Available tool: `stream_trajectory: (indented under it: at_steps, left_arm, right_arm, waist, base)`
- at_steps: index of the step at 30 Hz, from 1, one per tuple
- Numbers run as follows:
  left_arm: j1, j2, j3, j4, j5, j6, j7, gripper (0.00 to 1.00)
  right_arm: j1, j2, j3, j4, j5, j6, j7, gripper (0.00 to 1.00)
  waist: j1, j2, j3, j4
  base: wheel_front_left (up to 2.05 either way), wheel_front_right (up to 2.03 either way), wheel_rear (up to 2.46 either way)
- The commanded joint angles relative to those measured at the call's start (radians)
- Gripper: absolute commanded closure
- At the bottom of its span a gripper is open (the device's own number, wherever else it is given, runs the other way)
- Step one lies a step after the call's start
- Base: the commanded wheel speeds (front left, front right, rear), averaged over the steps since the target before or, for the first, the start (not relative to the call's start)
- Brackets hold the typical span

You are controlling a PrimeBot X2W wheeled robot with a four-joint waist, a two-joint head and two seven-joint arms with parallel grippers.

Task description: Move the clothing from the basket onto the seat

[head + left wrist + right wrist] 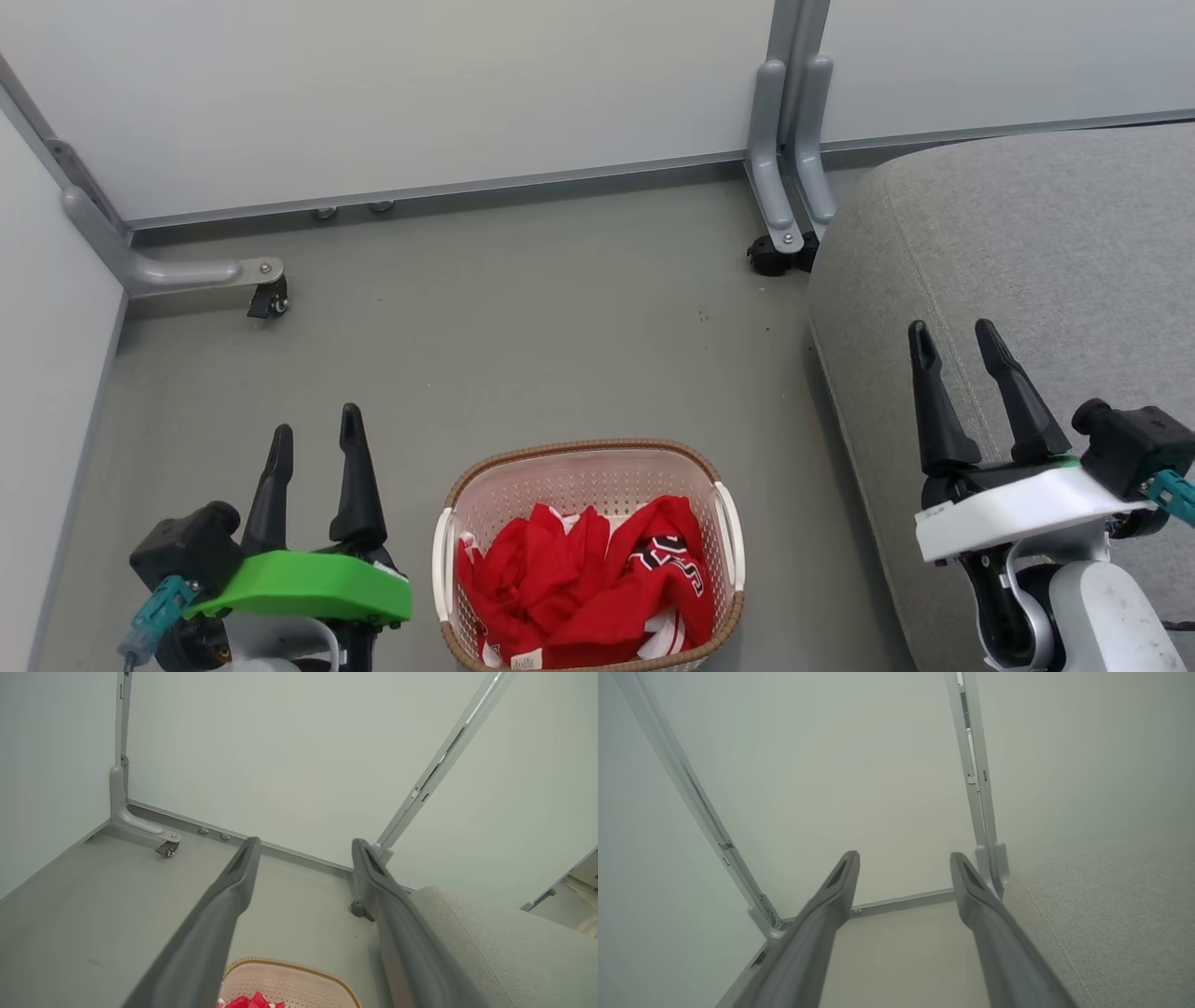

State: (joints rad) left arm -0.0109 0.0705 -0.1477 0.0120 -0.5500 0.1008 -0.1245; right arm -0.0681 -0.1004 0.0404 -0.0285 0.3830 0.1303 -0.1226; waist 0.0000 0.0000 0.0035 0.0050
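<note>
A smooth grey floor (523, 317) is bounded by pale grey partition panels (420, 84) on the far and left sides. Grey metal panel posts (798, 56) end in curved feet with small black castors (271, 303).

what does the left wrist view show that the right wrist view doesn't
Left wrist view's extras: the left gripper, open, the basket with its woven rim and a scrap of red clothing inside at the bottom edge, and a caster wheel by the wall.
Right wrist view's extras: the right gripper, open, with floor between its fingers.
Shared: the grey seat on the right, that grey floor, pale partition panels and an upright metal post.
</note>
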Motion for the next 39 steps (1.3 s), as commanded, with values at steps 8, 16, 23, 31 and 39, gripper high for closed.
stream_trajectory:
  at_steps: [8, 16, 23, 31, 39]
  left_arm:
    - [-0.024, 0.053, -0.085, -0.026, 0.101, 0.109, -0.028, 0.00]
    - [-0.026, 0.079, -0.140, -0.025, 0.162, 0.159, -0.048, 0.00]
    - [-0.009, 0.071, -0.156, 0.051, 0.196, 0.120, -0.064, 0.00]
    - [-0.001, 0.051, -0.146, 0.085, 0.269, 0.084, -0.082, 0.00]
    - [0.020, 0.022, -0.107, 0.061, 0.319, 0.041, -0.099, 0.00]
  right_arm:
    - [0.001, -0.001, 0.027, 0.008, -0.108, 0.000, -0.031, 0.00]
    - [0.007, 0.000, 0.044, 0.019, -0.187, 0.000, -0.050, 0.00]
    - [0.015, 0.010, 0.044, 0.041, -0.254, 0.000, -0.066, 0.00]
    - [0.017, 0.017, 0.048, 0.055, -0.322, 0.000, -0.085, 0.00]
    - [0.026, 0.030, 0.052, 0.048, -0.296, 0.000, -0.102, 0.00]
  waist:
    - [0.0000, 0.0000, 0.000, 0.001]
    - [0.0000, 0.0000, 0.001, 0.002]
    - [0.0000, 0.0000, -0.001, 0.001]
    - [0.0000, 0.0000, -0.004, 0.000]
    - [0.0000, 0.0000, -0.005, -0.001]
  base:
    - [0.00, 0.00, 0.00]
    - [0.00, 0.00, 0.00]
    - [0.00, 0.00, 0.00]
    - [0.00, 0.00, 0.00]
    - [0.00, 0.00, 0.00]
